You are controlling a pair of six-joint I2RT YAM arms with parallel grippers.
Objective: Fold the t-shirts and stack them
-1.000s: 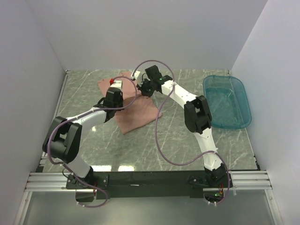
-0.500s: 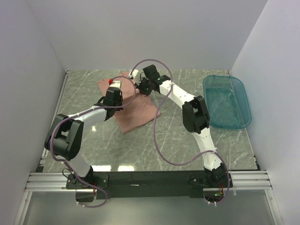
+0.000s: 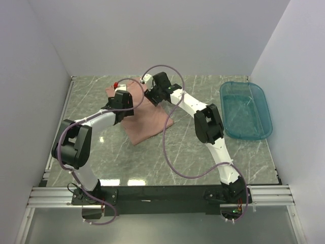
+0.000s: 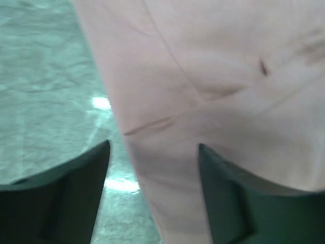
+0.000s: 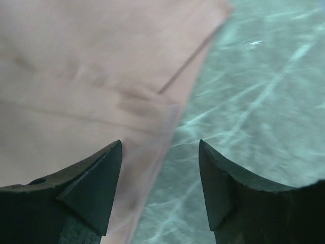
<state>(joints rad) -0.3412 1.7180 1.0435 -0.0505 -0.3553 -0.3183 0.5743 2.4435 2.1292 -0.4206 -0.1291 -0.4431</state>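
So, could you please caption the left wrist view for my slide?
Open left pincer over the edge of the pink t-shirt, marbled table alongside.

text: none legible | labels: none | t-shirt (image 3: 147, 119): no print or lettering readable in any view

**Three cameras, one shirt in common**

The top external camera is looking down from above and behind the arm bases, taking in the whole grey-green marble-patterned table (image 3: 142, 162) from well back. The left wrist camera is pointing down between the dark fingers of the left gripper (image 4: 153, 147), sitting very close over the dusty-pink cotton t-shirt (image 4: 228, 76), with table showing at left. The right wrist camera is looking past the right gripper (image 5: 160, 145) equally near, framing shirt at left and table at right. All three views are sharing that shirt.
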